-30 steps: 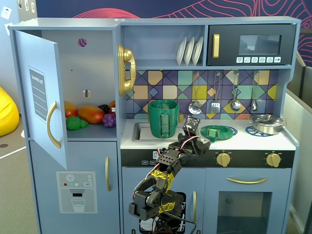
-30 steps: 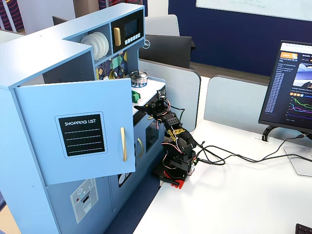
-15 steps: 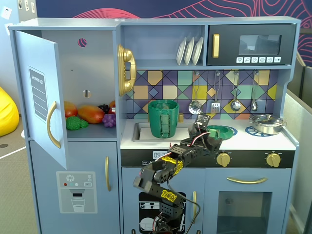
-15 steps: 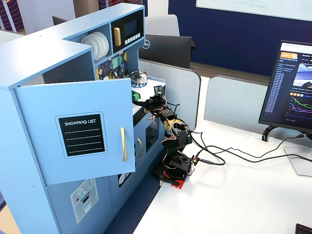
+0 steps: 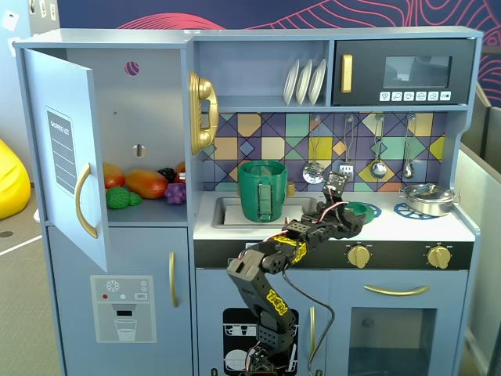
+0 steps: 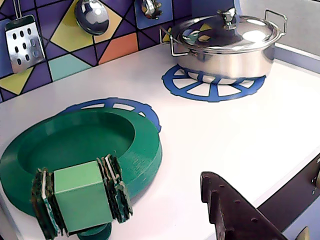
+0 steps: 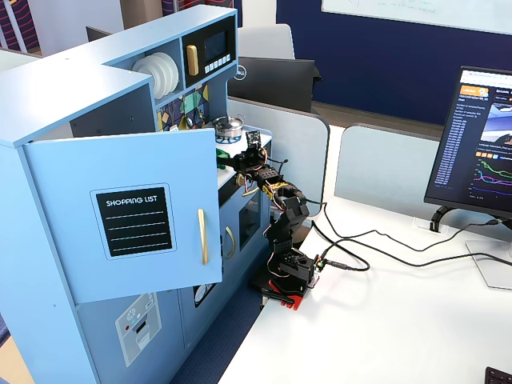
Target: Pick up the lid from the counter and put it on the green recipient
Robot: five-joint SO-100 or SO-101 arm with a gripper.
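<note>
Reaching over the counter (image 6: pixel 240 150) toward the lid (image 6: pixel 85 150), which lies flat on the left blue burner ring (image 6: pixel 120 106), knob (image 6: pixel 82 197) nearest the wrist camera. In the wrist view only one dark toothed finger (image 6: pixel 235 210) shows, at bottom right, well clear of the knob; cannot tell how wide the gripper (image 5: pixel 351 213) stands, but nothing looks held. In a fixed view the pot (image 5: pixel 263 190) sits in the sink (image 5: pixel 227 211), left of the lid, mouth open and upright.

Judged step: closing in for the grasp. Best done by shifting left in the wrist view so the knob falls between the fingers, then lowering squarely and squeezing on the knob's ribbed sides. Worth keeping clear of the silver pan (image 6: pixel 227 42) to the right and the ladle (image 6: pixel 91 15) hanging behind. After lifting, keep the lid level for seating on the pot rim.
</note>
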